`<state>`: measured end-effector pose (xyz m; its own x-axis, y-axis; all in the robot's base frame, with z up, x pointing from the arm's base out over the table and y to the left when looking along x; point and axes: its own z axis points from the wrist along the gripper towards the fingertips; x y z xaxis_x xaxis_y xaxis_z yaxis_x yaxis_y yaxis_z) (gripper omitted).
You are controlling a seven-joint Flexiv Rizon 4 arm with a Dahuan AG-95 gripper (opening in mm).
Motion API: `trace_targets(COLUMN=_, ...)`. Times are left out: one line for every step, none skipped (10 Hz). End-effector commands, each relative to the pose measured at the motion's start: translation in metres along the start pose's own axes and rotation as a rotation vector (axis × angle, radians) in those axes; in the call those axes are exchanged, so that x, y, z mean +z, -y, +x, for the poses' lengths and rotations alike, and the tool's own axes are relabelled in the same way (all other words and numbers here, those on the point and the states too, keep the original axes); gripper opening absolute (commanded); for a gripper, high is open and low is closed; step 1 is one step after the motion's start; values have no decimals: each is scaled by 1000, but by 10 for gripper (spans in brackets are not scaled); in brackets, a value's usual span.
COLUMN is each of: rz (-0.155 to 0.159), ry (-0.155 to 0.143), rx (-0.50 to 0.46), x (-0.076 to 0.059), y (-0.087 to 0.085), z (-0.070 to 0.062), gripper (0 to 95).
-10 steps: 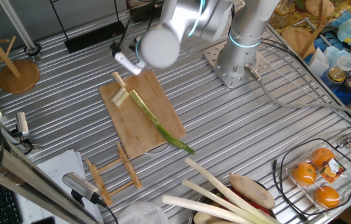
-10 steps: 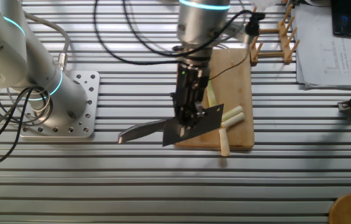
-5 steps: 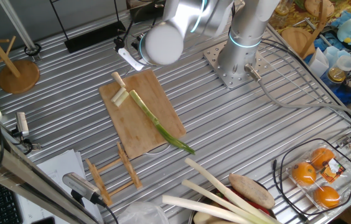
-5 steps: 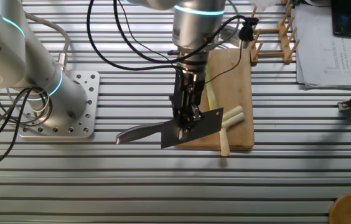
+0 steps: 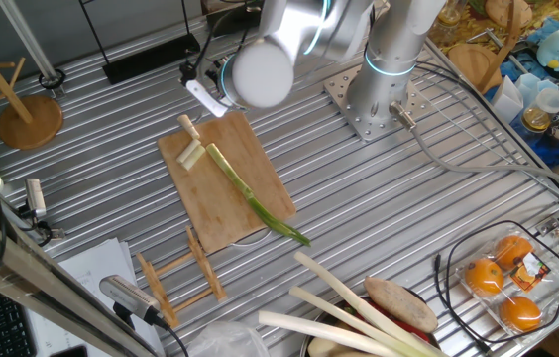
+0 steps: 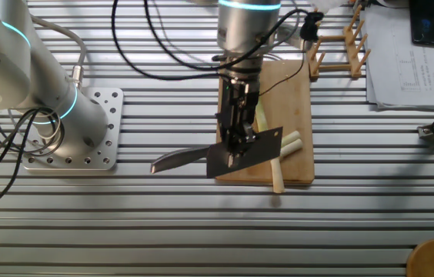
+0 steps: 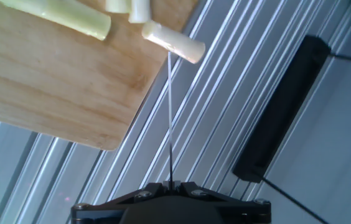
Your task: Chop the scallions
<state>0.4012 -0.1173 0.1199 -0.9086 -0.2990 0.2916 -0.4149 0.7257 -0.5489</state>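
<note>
- In one fixed view, we see the long green scallion stalk (image 5: 250,199) lying mostly uncut on the bamboo cutting board (image 5: 250,159); only short pale cut pieces (image 5: 192,153) lie at its far-left end.
- In the other fixed view, our gripper (image 6: 236,142) pinches the dark cleaver (image 6: 240,154) above the board's near edge.
- In the hand view, the blade hangs edge-on near the pieces; we judge most chopping remains.

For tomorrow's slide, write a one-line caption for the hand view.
End effector holding a thin steel knife blade edge-on beside a bamboo cutting board carrying pale cut scallion pieces.
</note>
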Motion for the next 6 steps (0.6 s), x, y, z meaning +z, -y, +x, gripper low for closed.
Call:
trace_targets(rz=-14, ry=1, rx=-2, x=-2, y=1, z=2, gripper=0)
trace_targets(rz=-56, ry=17, rx=12, x=-2, y=1, z=2, gripper=0)
trace_targets(rz=-94, ry=7, rx=33, x=-2, y=1, z=2, gripper=0)
trace_targets(rz=-190, ry=-19, rx=95, x=-2, y=1, z=2, gripper=0)
trace_targets(rz=-208, ry=-49, rx=130, x=-2, y=1, z=2, gripper=0)
trace_targets(rz=-214, ry=-59, rx=174, x=-2, y=1, z=2, gripper=0)
